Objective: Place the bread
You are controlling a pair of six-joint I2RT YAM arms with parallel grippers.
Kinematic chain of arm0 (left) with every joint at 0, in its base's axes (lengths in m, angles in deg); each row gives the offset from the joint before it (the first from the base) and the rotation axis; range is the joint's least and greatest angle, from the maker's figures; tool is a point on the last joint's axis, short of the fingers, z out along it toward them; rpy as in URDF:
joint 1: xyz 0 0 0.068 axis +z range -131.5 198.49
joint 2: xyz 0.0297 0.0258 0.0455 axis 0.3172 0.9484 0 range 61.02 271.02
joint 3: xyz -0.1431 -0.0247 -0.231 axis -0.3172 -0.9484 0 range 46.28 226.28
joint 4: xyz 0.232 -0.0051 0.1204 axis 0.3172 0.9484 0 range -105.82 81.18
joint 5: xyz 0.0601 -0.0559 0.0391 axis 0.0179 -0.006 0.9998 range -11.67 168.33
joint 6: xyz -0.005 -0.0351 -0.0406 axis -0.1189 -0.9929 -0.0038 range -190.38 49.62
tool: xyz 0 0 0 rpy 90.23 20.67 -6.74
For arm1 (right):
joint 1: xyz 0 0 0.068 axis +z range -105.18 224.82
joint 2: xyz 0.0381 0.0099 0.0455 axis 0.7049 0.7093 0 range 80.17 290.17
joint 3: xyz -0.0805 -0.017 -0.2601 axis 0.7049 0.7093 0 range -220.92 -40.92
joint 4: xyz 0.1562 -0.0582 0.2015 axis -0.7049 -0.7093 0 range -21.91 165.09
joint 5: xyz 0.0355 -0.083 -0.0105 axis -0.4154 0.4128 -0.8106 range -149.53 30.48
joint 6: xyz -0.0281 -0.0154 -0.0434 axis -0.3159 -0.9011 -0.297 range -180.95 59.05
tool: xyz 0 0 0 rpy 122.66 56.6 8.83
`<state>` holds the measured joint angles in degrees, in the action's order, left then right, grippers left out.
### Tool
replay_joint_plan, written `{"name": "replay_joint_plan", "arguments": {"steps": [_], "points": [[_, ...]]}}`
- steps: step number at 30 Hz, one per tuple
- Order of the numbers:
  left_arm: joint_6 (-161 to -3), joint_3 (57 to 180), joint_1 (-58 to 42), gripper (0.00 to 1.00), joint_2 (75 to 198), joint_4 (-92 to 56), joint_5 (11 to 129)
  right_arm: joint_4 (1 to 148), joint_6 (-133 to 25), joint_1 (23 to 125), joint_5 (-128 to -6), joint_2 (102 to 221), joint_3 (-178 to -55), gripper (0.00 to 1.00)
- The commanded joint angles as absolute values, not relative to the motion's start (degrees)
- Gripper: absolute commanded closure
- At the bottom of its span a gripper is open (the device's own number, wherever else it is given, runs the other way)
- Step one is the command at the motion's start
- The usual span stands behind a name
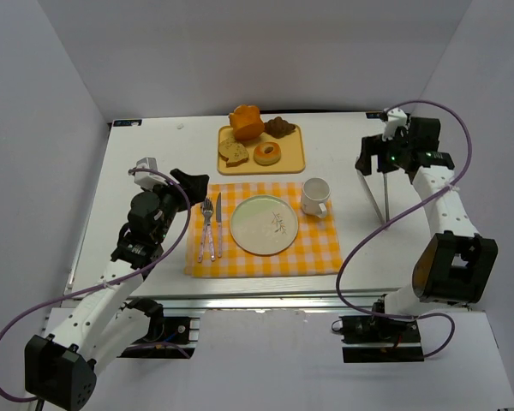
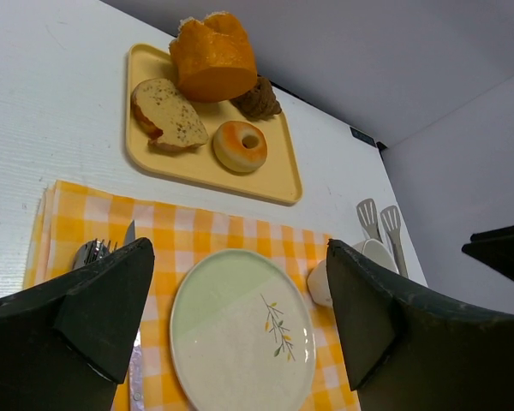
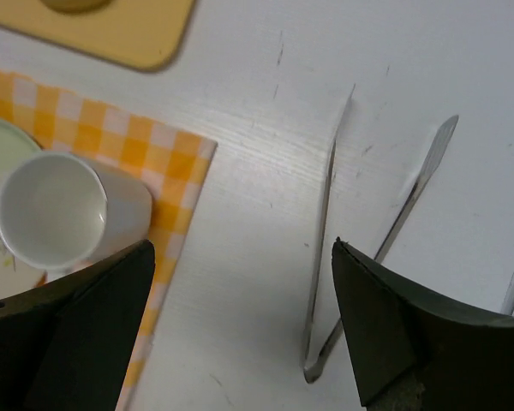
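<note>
bread (image 1: 267, 153) on yellow tray (image 1: 295, 160), beside seeded slice (image 1: 233, 152)

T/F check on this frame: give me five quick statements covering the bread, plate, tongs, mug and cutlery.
1. The ring-shaped bread lies on the yellow tray. True.
2. The plate already holds bread. False: the plate is empty.
3. The right gripper is shut on the tongs. False: it is open and empty, and the tongs lie on the table.
4. The mug stands on the checked placemat, right of the plate. True.
5. The fork and knife lie right of the plate. False: they lie to its left.
</note>
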<state>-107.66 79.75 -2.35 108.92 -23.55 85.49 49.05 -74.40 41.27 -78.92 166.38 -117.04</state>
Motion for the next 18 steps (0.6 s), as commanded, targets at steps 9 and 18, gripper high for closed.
{"name": "replay_joint_plan", "arguments": {"steps": [9, 18], "points": [[-107.5, 80.5, -2.4, 0.91, 109.8, -24.2, 85.8, 50.9, -88.0, 32.4, -88.3, 167.3, -106.3, 0.43], [-107.1, 80.4, -2.3, 0.22, 111.6, -23.7, 85.8, 58.1, -81.1, 32.8, -69.1, 171.5, -100.4, 0.11]]}}
